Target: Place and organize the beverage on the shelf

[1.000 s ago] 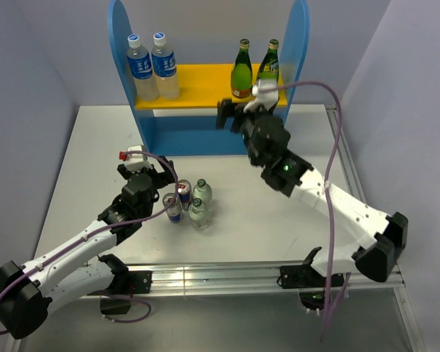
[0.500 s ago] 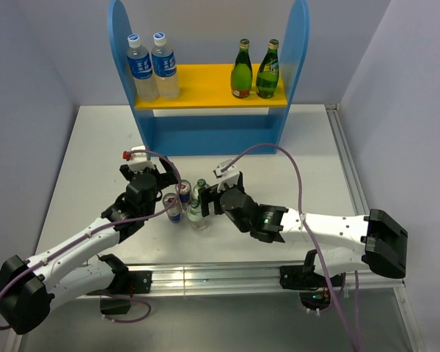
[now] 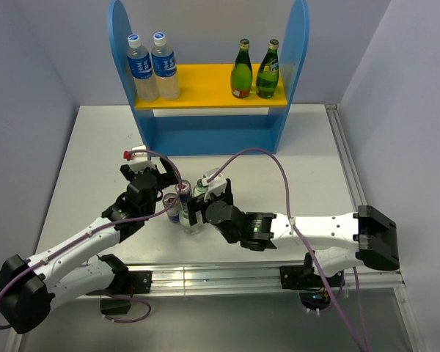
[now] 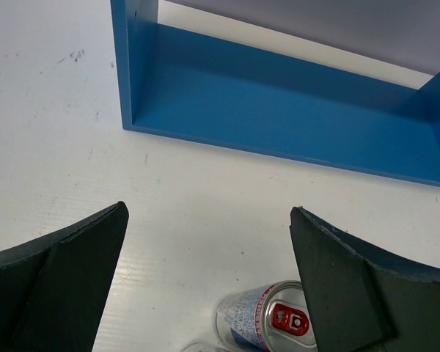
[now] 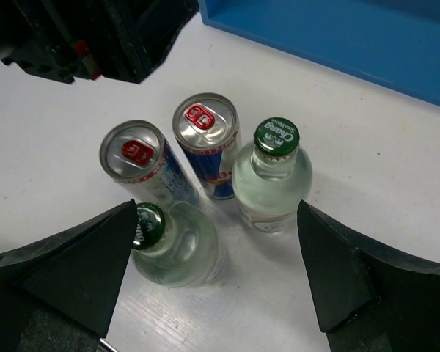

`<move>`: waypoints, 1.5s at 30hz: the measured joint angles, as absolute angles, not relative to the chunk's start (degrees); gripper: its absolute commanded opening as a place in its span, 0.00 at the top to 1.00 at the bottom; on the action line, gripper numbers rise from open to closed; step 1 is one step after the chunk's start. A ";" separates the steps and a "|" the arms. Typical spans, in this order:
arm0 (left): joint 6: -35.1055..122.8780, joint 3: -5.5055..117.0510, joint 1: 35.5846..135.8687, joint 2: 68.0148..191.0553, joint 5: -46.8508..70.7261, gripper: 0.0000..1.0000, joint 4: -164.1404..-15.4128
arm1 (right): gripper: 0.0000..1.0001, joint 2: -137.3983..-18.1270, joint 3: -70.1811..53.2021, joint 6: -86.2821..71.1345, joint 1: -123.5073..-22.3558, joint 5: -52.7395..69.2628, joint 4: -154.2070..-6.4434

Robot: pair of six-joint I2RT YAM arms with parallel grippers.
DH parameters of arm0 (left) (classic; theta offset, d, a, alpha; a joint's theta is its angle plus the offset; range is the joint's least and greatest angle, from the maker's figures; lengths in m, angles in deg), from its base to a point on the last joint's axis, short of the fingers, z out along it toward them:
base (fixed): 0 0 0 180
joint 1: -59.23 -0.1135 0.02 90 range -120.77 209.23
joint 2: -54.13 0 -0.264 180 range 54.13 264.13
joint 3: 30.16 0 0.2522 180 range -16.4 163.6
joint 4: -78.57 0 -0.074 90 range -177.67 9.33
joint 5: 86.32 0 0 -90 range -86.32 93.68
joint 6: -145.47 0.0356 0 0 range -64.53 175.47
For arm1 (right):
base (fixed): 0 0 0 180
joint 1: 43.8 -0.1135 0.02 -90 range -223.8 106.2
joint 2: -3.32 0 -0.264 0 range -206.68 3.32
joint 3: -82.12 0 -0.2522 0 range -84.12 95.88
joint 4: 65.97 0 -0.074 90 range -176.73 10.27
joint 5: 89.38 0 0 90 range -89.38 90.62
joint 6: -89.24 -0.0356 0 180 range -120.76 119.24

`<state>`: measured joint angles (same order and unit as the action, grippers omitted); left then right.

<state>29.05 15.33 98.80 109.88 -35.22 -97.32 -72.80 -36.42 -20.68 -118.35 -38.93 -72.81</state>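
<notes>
On the table (image 3: 293,154), in front of the shelf (image 3: 205,136) and well apart from it: four small drinks, upright, in a tight bunch. Two slim cans side by side, the left can (image 5: 136,158) and the right can (image 5: 205,126), silver tops with red tabs, blue and red down the sides. Just beside the right can: the far clear bottle (image 5: 273,176), green cap. In front of the cans, nearest the arm bases: the near clear bottle (image 5: 180,253), green cap too.

Up on the yellow board (image 3: 205,86), at its right end: the green glass bottles (image 3: 241,71), two of them, upright, side by side, yellow labels. At the left end of the same board: the taller clear bottles (image 3: 141,70), a pair, blue labels, white caps.

Right gripper (image 5: 216,211): hangs over the bunch, reaches in at it on a slant, fingers spread wide to either side. Pinches nothing. Covers part of the near clear bottle's cap with one finger in the wrist view; touching or not, cannot tell.

Left gripper (image 4: 207,214): spread wide as well, grips nothing. Sits high over bare table just left of the bunch, faces the blue lower part of the shelf. At the bottom edge of the left wrist view, just beside one finger: one of the cans, red tab up.
</notes>
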 measured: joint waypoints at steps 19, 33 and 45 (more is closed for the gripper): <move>29.05 15.46 98.80 109.74 -35.22 0.01 -97.21 | 0.13 -83.57 -31.26 -21.29 -121.71 -37.71 -72.37; 29.05 15.46 98.80 109.31 -35.22 0.01 -97.19 | 0.87 -86.85 -31.39 -19.13 -119.35 -37.86 -65.36; 29.03 15.46 98.80 109.31 -35.22 0.01 -97.19 | 1.00 -82.96 -34.83 -18.96 -119.16 -37.84 -65.62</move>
